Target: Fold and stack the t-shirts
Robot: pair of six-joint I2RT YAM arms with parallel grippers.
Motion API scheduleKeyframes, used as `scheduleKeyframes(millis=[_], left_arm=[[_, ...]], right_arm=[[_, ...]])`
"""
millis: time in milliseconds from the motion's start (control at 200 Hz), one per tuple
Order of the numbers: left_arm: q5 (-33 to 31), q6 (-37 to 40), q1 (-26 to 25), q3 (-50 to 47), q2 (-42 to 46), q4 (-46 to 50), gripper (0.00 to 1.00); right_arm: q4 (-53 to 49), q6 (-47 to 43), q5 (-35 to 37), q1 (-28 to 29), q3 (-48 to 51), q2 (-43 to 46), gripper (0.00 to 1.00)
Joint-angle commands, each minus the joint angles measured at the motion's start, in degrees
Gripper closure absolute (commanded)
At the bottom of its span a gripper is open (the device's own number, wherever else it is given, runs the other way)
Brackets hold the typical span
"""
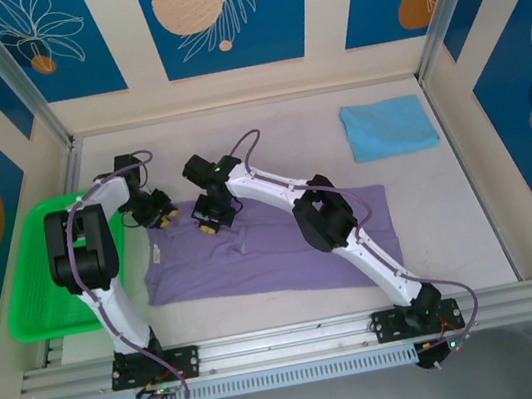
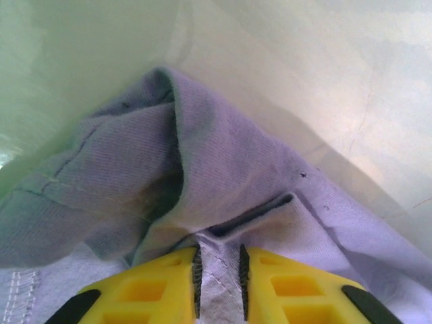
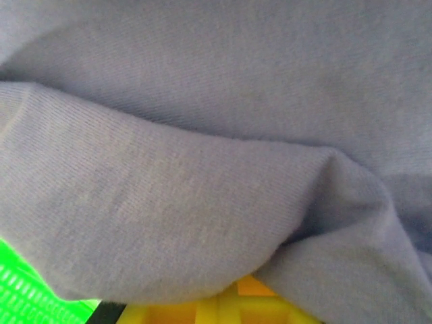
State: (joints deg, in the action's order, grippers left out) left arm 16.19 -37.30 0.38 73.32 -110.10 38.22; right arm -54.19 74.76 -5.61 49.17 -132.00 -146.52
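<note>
Now, your lavender t-shirt [image 1: 266, 260] lies as a long band across the middle of the worktop [image 1: 450, 211], with the folded sky-blue t-shirt [image 1: 388, 126] well apart at the far right corner. Both arms reach to the lavender one's far edge. The left hand [image 1: 159, 216] is at the far left corner and the right hand [image 1: 214, 223] just beside it along that edge, probably so you can lift the edge evenly and bring it over for the next fold.

The overhead view gives you that layout but not the grips. The left wrist view settles one: the yellow fingers [image 2: 169, 290] are still part open around a strip of lavender cloth. In the right wrist view, cloth bunches over the yellow hand [image 3: 223, 310], which is closed and seemingly pinching a fold, though you cannot see the contact itself. A sliver of the green tray [image 3: 34, 297] shows there too; it sits at the worktop's left.
</note>
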Motion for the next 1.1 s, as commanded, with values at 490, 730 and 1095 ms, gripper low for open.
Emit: scheduleKeyframes(millis=[490,730,1095], left_arm=[[-2.48,1.00,0.34,1.23,4.65,4.91,0.67],[-1.25,-0.84,0.39,-1.32,7.08,5.08,0.57],[1.12,-2.34,1.11,-3.20,4.66,3.50,0.62]], right_arm=[[7.30,-7.52,-10.94,-1.25,11.93,10.31,1.00],[9.99,-8.18,-13.64,-2.29,16.27,12.07,1.00],[17.69,-7.47,-18.14,-4.82,22.50,15.59,1.00]])
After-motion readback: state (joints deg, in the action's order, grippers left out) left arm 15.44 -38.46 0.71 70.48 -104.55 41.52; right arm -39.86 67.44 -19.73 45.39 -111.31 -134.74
